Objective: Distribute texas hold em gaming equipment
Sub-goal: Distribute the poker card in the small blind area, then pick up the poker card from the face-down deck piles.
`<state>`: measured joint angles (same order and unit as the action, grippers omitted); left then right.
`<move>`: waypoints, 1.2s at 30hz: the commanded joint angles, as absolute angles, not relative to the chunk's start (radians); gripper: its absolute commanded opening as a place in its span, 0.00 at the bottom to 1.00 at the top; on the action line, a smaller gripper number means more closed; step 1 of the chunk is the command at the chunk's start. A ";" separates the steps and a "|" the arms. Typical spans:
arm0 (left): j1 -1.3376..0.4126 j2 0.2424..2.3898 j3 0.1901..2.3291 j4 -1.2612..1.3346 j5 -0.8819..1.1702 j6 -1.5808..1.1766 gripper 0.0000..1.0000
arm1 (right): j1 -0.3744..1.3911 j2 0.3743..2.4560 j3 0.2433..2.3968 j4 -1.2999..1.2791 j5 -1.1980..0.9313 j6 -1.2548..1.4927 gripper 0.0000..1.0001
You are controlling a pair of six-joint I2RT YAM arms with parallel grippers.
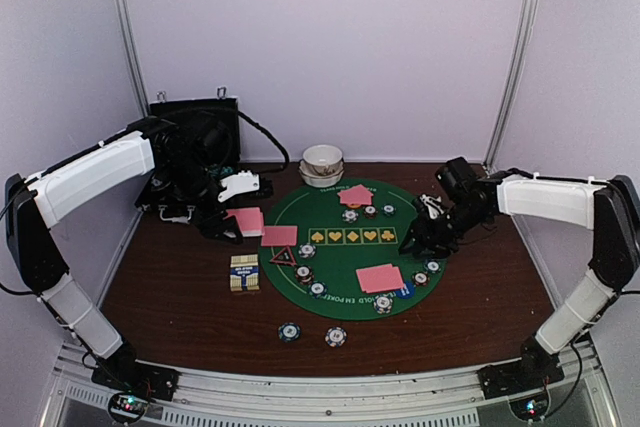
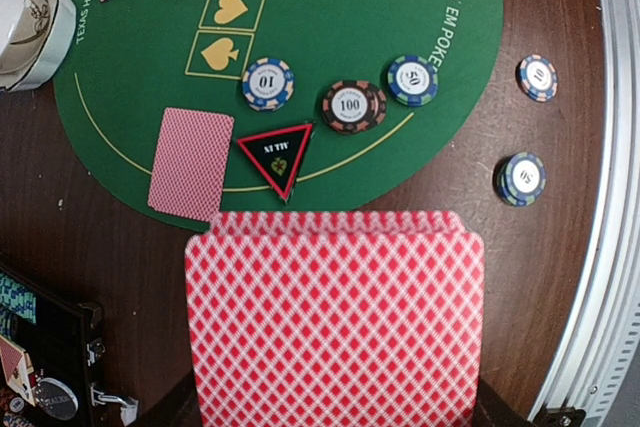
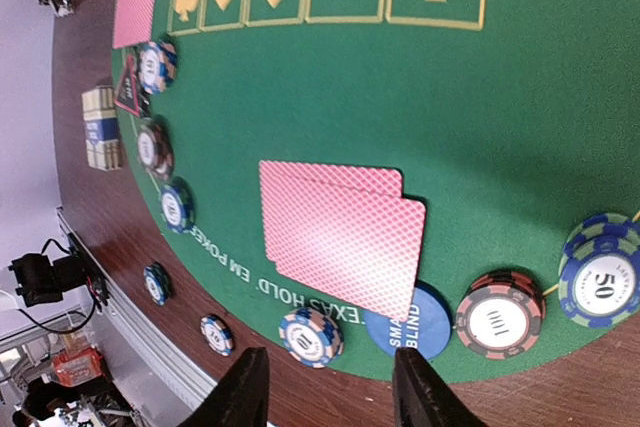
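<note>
My left gripper (image 1: 224,227) is shut on a stack of pink-backed cards (image 2: 335,317) held over the table's left side; the stack hides its fingers in the wrist view. A single card (image 2: 190,162) and the red-rimmed triangle marker (image 2: 276,154) lie at the green mat's (image 1: 345,257) left edge. My right gripper (image 3: 330,397) is open and empty, hovering by the mat's near right rim. Just ahead of it lie a pair of cards (image 3: 340,232), the blue small-blind disc (image 3: 415,322) and a striped 10 chip (image 3: 310,335). More chips (image 2: 352,106) ring the mat.
Stacked white bowls (image 1: 322,162) stand behind the mat. The open black case (image 1: 195,142) is at the back left. A small card box (image 1: 244,273) lies left of the mat. Two chips (image 1: 289,332) lie on the wood in front of the mat. Another card pair (image 1: 355,194) is at the mat's far edge.
</note>
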<state>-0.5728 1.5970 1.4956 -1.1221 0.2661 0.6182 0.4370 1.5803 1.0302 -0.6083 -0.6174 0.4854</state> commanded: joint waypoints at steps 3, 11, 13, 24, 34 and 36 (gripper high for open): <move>-0.568 1.579 1.515 -1.103 0.294 0.623 0.00 | 0.468 1.488 1.131 -0.603 -0.598 0.520 0.63; -0.568 1.579 1.518 -1.103 0.300 0.622 0.00 | 0.632 1.514 1.141 -0.364 -0.593 0.758 0.99; -0.567 1.580 1.521 -1.103 0.305 0.620 0.00 | 0.676 1.536 1.129 -0.290 -0.558 0.833 0.99; -0.568 1.572 1.525 -1.104 0.307 0.617 0.00 | 0.923 1.648 1.260 -0.292 -0.200 0.899 1.00; -0.568 1.575 1.516 -1.103 0.305 0.617 0.00 | 0.867 1.795 1.068 0.371 -0.611 1.237 0.99; -0.568 1.574 1.516 -1.103 0.304 0.616 0.00 | 0.858 1.792 1.108 0.299 -0.610 1.189 0.99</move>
